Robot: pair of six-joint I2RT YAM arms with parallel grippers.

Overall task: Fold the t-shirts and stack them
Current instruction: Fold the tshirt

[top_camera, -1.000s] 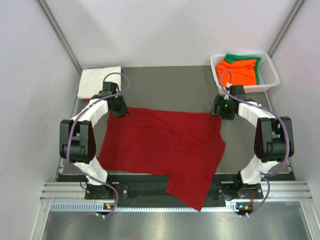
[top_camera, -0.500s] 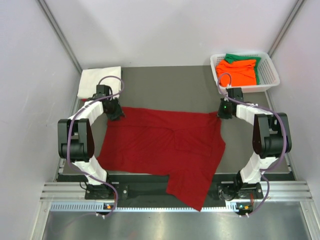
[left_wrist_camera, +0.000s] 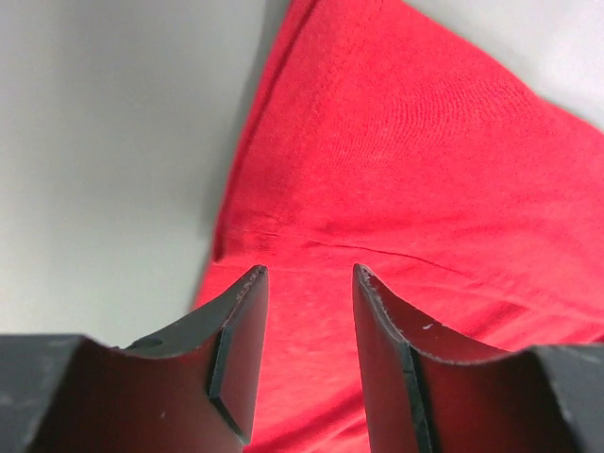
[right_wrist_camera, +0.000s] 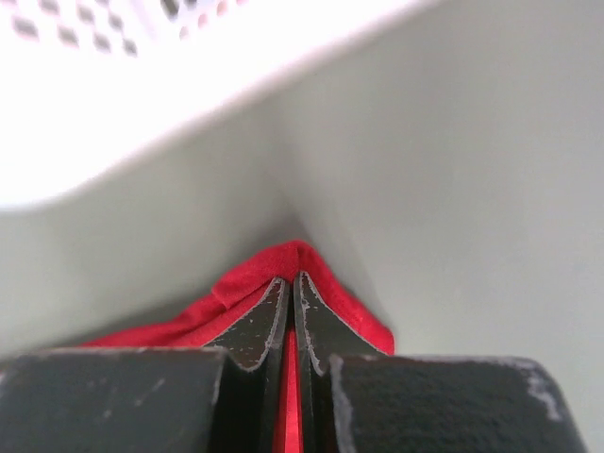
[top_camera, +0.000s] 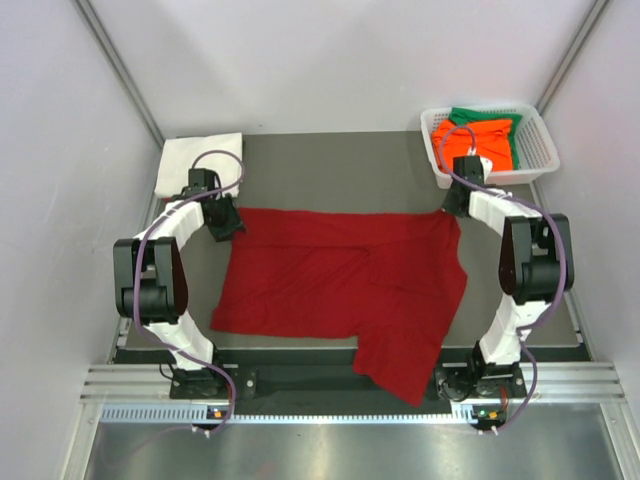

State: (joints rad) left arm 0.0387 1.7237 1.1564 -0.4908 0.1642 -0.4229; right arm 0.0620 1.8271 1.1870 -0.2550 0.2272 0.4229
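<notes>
Flattening the red shirt (top_camera: 340, 275)
Right jaws pinch its 2 o'clock corner; left jaws, slightly apart, must grip before pulling.

The left arm (top_camera: 150, 280) and right arm (top_camera: 530, 265) are showing chunky black joint housings linked by white curved shells. A purplish-grey cable (top_camera: 222, 158) is looping along each. Orange lights (top_camera: 213, 412) are glowing at the bases. The left fingers (left_wrist_camera: 241, 344) are looking matte black, curved and tapered; the right fingers (right_wrist_camera: 255, 326) are wearing pale scratches.
</notes>
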